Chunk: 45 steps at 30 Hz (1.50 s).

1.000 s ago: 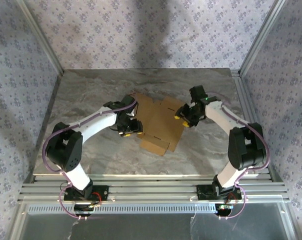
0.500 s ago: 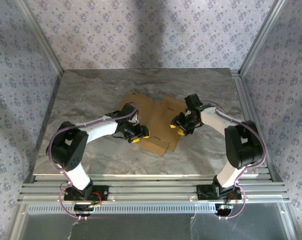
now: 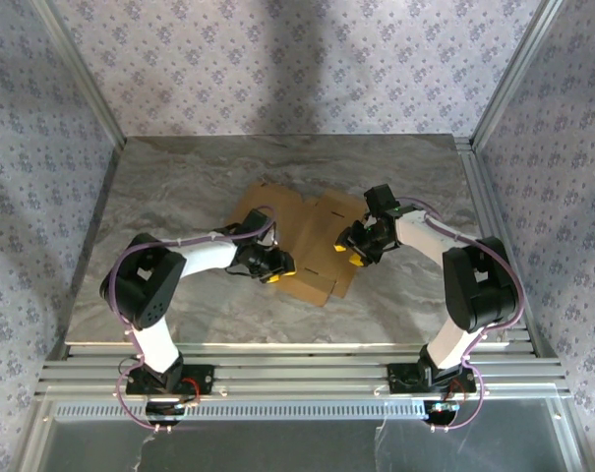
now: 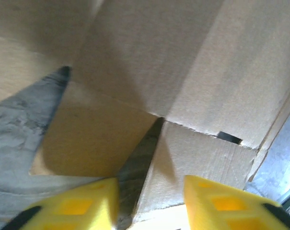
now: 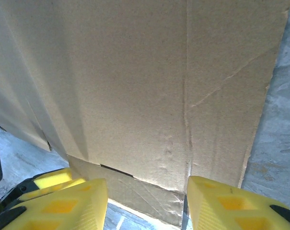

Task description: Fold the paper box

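Paper box (image 3: pixel 302 234): a flat, unfolded tan card sheet on the grey marble-look table top (image 3: pixel 179 187), about mid-table between the two arms. Creases and small slot cuts show, and the flaps lie level or close to it.

Left gripper (image 3: pixel 275 269): low at the sheet's near-left edge. Yellow fingers (image 4: pixel 77 208) stand apart, straddling a notch where two flaps meet, with grey table showing through the notch. The corner of one flap runs down into the gap between them. Whether either finger touches the card is hard to say, as the wrist view is too close and soft.

Right gripper (image 3: pixel 349 247): low at the sheet's right edge. The jaws are about half open. A narrow end flap lies in the gap between the yellow fingers (image 5: pixel 231 208), not pinched. A dark slit sits just above that flap's crease.
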Motion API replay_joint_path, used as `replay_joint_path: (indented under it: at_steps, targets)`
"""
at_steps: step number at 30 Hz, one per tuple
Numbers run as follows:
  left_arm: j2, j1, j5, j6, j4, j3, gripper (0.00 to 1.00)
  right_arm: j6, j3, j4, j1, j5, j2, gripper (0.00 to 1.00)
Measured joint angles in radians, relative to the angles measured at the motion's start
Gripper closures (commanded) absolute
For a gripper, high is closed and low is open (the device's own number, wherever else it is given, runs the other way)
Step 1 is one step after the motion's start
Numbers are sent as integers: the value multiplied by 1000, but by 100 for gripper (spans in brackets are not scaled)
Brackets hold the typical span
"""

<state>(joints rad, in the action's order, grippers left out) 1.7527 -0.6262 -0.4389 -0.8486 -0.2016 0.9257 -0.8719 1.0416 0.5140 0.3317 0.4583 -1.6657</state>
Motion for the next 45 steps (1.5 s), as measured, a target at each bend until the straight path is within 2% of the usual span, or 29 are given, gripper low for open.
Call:
replay_joint_path:
  at_steps: [3, 4, 11, 13, 18, 22, 26, 32, 40, 43, 44, 45]
  targets:
    - [3, 0, -10, -24, 31, -2, 97, 0, 0, 0, 0, 2, 0, 52]
    - [3, 0, -13, -31, 40, -2, 100, 0, 0, 0, 0, 2, 0, 52]
    - [-66, 11, -2, -98, -12, 50, 100, 11, 2, 30, -27, -25, 50, 49]
    - [-104, 21, 5, -128, -50, 103, 100, 13, 5, 42, -55, -36, 109, 41]
    - [-185, 68, 2, -211, -88, 241, 100, -17, 22, 45, -179, -56, 312, 16]
    - [-207, 105, -19, -254, -92, 295, 100, -79, 14, 0, -258, -15, 376, 7]
    - [-206, 117, -36, -275, -99, 311, 100, -188, -35, -149, -253, 68, 318, 2]
    - [-206, 117, -52, -289, -117, 320, 100, -346, -50, -339, -172, 143, 139, 3]
    - [-206, 117, -60, -298, -116, 336, 100, -459, -74, -494, -120, 163, 28, 11]
    - [-206, 117, -67, -298, -117, 336, 100, -507, -65, -568, -111, 164, -45, 24]
    - [-206, 117, -68, -298, -117, 336, 100, -525, -57, -595, -108, 163, -72, 33]
    - [-206, 117, -70, -298, -117, 336, 100, -556, -50, -627, -104, 159, -98, 50]
